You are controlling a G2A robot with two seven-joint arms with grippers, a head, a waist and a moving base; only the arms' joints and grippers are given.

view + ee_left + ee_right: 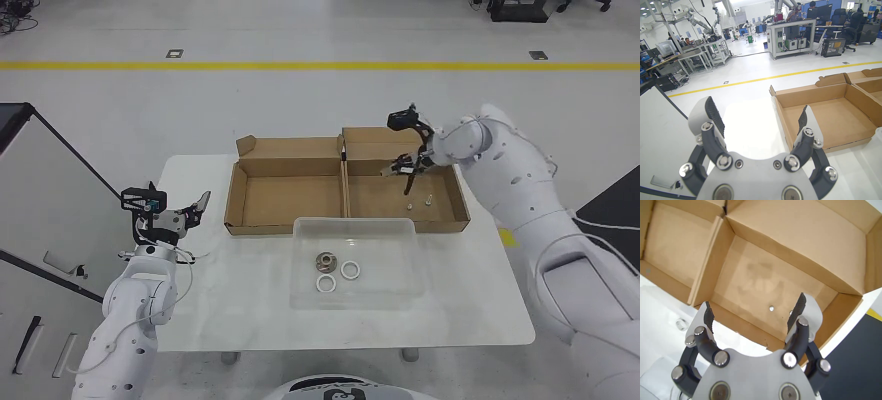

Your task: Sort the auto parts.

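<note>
While the right gripper (408,168) (755,301) hangs above the right cardboard box (380,200) (753,275) with its fingers spread and nothing between them, two small bolts (410,203) (771,308) lie close together on that box's floor. Reading the top view as a clock face with 12 at the far edge of the table (450,290), this box sits at about 1 o'clock. The left cardboard box (285,195) (829,117) touches it side by side at 11 o'clock. A clear plastic bin (300,290) sits against the boxes' near walls, toward 6 o'clock. It holds a dark metal part (324,264) and two white rings (351,269), near each other. At 9 o'clock, over the table's edge, the left gripper (190,212) (757,103) is spread wide and holds nothing.
</note>
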